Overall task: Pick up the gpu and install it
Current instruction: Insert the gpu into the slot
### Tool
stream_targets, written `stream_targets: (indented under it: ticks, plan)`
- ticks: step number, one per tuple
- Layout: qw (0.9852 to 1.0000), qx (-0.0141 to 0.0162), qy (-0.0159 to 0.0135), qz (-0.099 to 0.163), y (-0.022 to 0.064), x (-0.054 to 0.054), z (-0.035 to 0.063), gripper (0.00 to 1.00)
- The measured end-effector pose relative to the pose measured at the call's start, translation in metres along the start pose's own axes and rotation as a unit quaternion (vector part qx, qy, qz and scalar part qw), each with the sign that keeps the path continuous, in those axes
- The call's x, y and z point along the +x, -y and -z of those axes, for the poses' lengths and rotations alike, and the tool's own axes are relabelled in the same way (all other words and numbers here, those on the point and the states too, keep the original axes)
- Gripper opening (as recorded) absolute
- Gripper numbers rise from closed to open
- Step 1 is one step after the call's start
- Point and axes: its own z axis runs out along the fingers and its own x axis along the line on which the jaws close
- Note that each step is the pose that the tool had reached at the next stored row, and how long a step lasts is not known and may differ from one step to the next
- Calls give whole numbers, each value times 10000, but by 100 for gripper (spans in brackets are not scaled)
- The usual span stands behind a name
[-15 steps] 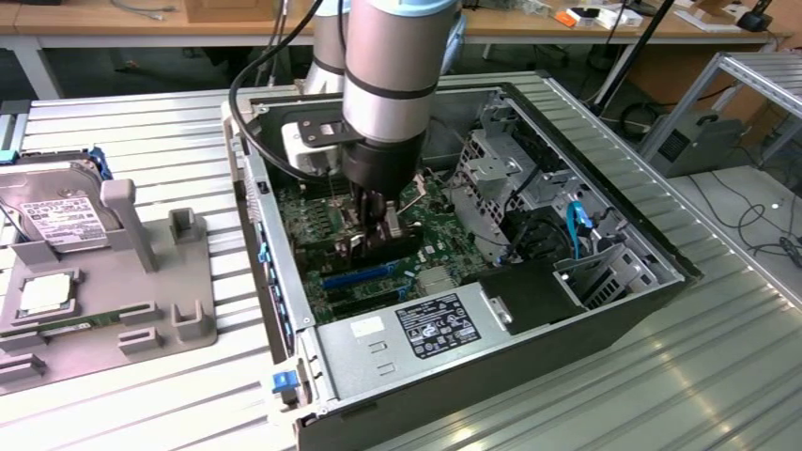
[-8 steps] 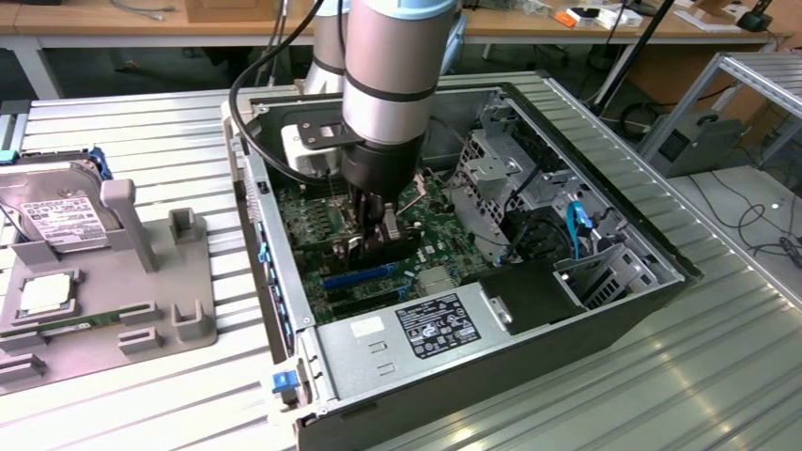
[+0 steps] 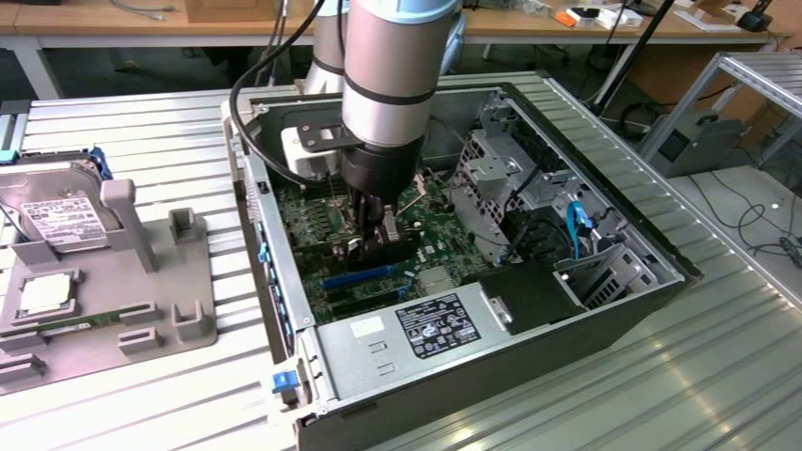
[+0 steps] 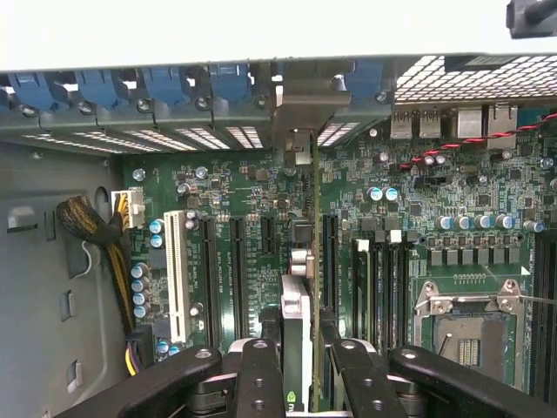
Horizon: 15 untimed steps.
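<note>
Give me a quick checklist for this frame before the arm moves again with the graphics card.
1. Card held: ok. The gripper is shut on the gpu, edge-on between its fingers.
2. Card inside the computer case: ok, the arm reaches down over the motherboard.
3. Bracket end toward the rear slot openings: ok, the card's pale bracket stands at that wall.
4. Card seated in a slot: cannot tell, its lower edge is hidden.
5. Cable bundle away from the card: ok, it lies off to the side.
6. Hard drive still in the grey holder outside: ok.
</note>
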Motion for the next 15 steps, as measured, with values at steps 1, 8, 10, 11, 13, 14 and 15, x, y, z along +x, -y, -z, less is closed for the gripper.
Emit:
stream_targets:
  ticks: [1, 8, 10, 11, 13, 14, 15]
  plan:
    - [10000, 1, 1, 0, -15, 1, -1, 27]
    - [10000, -6, -1, 0, -21, 1, 0, 27]
    - [10000, -6, 0, 1, -21, 1, 0, 27]
    - [10000, -6, 0, 1, -21, 1, 0, 27]
    - [10000, -6, 1, 1, -20, 2, -1, 27]
    - [10000, -6, 1, 1, -20, 5, -1, 27]
    - [10000, -6, 1, 0, -20, 5, 0, 27]
